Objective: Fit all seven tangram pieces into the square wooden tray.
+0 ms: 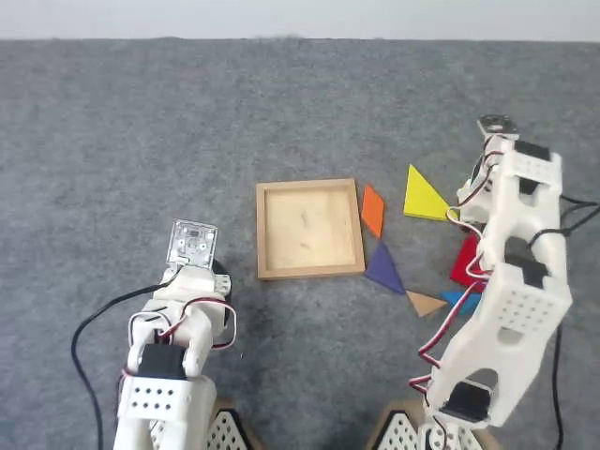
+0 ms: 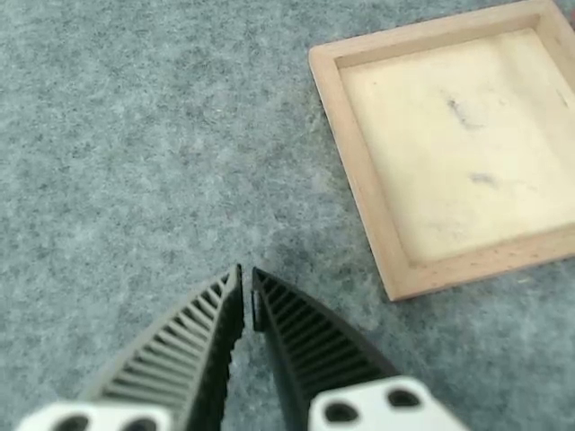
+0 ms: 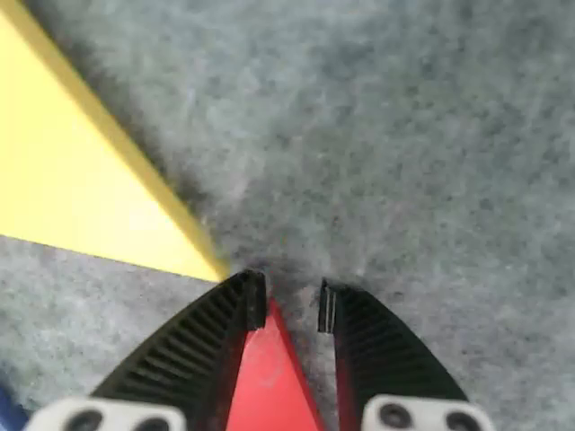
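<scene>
Arms stand closest, side by side at the near edge of the gray mat [image 1: 141, 122]. The left arm [image 1: 178, 328] is low and bent. The right arm [image 1: 511, 281] is tall and leans out over the colored pieces.

The left gripper [image 2: 247, 274] hangs over bare mat. Its two black fingers are pressed almost together and nothing is between them. The tray [image 2: 359, 180] lies a bit ahead of it and off to its right.

The right gripper [image 3: 292, 301] is down close to the mat. Its fingers stand a little apart. The pointy corner of the red piece [image 3: 269, 377] lies in the gap and touches one finger. I cannot tell if the fingers squeeze it. A corner of the yellow triangle [image 3: 72, 180] lies just past the finger tips.

Going farther out in the high view, the tan triangle [image 1: 425, 303] comes first, with the blue piece [image 1: 459, 298] just beside it, partly under the right arm. The red piece [image 1: 466, 262] is next, also partly hidden by that arm. The purple triangle [image 1: 383, 268] lies just beside the tray's near right corner.

The square wooden tray [image 1: 309, 272] sits flat in the middle of the mat. Its inside is bare wood. The orange piece [image 1: 372, 210] lies just beside its right wall. The yellow triangle [image 1: 422, 195] is a little farther right, near the orange one.

All these pieces lie on the mat, outside the tray.

Farthest off, the mat ends at a white strip [image 1: 300, 19].
</scene>
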Tool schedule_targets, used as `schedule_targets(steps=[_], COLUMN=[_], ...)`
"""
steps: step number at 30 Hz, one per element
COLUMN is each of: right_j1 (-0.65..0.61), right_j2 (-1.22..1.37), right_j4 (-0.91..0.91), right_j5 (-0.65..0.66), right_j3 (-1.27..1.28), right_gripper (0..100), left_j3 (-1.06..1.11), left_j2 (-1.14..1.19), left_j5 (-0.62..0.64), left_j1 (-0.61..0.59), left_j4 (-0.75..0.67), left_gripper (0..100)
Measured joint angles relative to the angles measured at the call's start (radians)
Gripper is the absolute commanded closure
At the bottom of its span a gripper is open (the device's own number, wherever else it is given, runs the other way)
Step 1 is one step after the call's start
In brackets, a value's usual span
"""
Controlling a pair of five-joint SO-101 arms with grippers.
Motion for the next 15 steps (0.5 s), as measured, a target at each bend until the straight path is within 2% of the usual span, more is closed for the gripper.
schedule_targets(steps=[7, 12, 15], right_j1=[0.009, 0.006, -0.021], right_j2=[-0.017, -0.23, -0.408], right_j4=[0.06, 0.104, 0.163], right_j5=[-0.002, 0.006, 0.063], right_j3=[-0.046, 0.011, 0.103], right_gripper=[84.7, 69.9, 65.0], left_j3=[0.0, 0.0, 0.0], left_j2=[0.0, 0.0, 0.0], left_j5=[0.0, 0.0, 0.0], left_j1=[0.0, 0.0, 0.0], left_j4=[0.0, 0.0, 0.0], left_gripper=[98, 98, 98])
